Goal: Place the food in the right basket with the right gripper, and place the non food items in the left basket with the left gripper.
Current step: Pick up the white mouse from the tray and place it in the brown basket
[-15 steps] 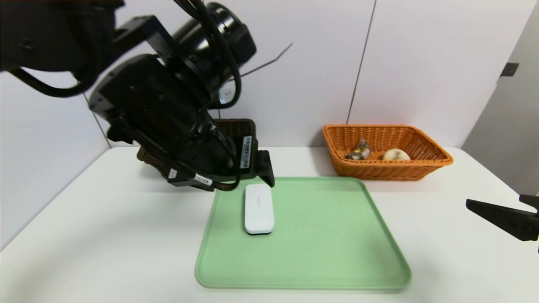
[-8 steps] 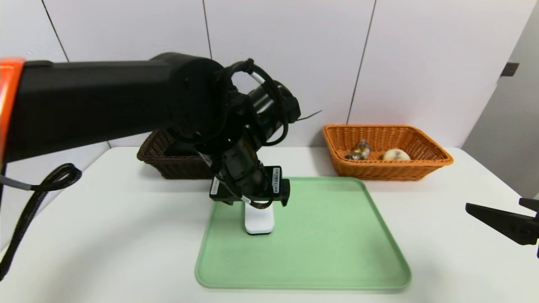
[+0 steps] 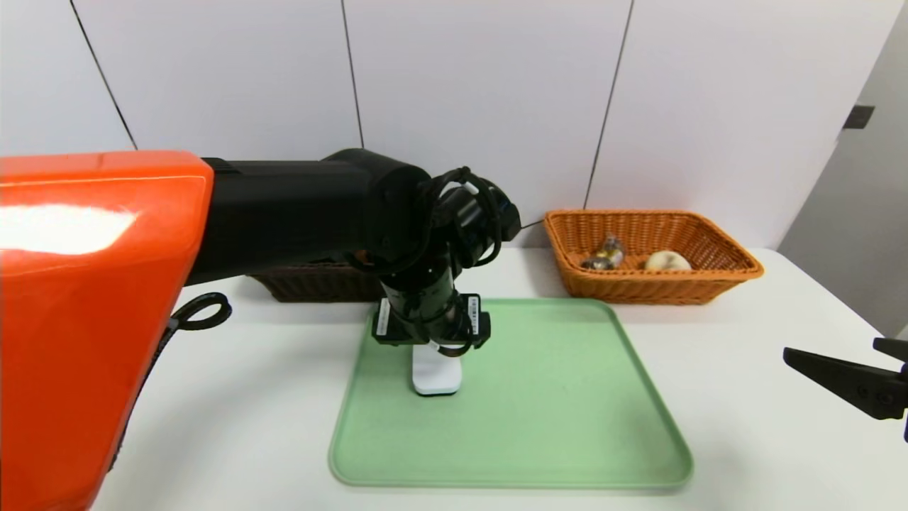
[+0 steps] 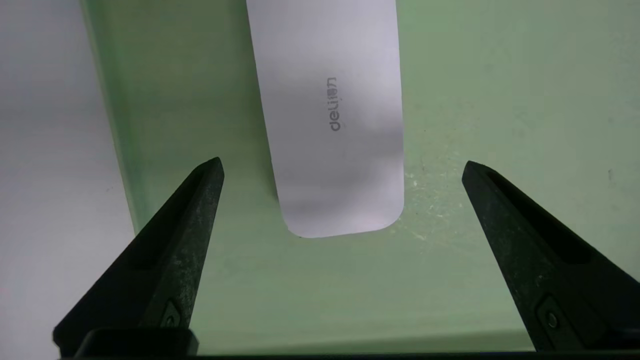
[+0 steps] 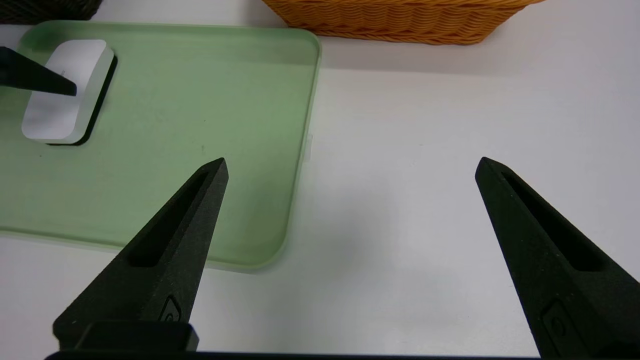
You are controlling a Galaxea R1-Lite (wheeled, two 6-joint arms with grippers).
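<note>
With the left gripper (image 4: 343, 167) spread wide above the one white slab (image 3: 437, 375) near the tray's (image 3: 567, 397) far left corner, it should straddle both long sides squarely before closing; two foods sit in the one orange basket (image 3: 660, 285), the right gripper (image 5: 351, 167) parked agape right of the tray

We see a white slab (image 4: 335, 140), flat, rounded rectangle, grey "deli" lettering on top, dark underside, lying face up on the green tray, left part, long side running front to back. Orange woven wicker basket (image 3: 660, 289): rectangular, flared sides, upright behind the tray's right side. Inside it we get clear-wrapped sweets (image 3: 608, 254), gold-brown, left of a round cream bun (image 3: 667, 261). Dark brown wicker basket (image 3: 319, 282) sits upright behind the tray's left side, mostly hidden; its contents we can't tell.
</note>
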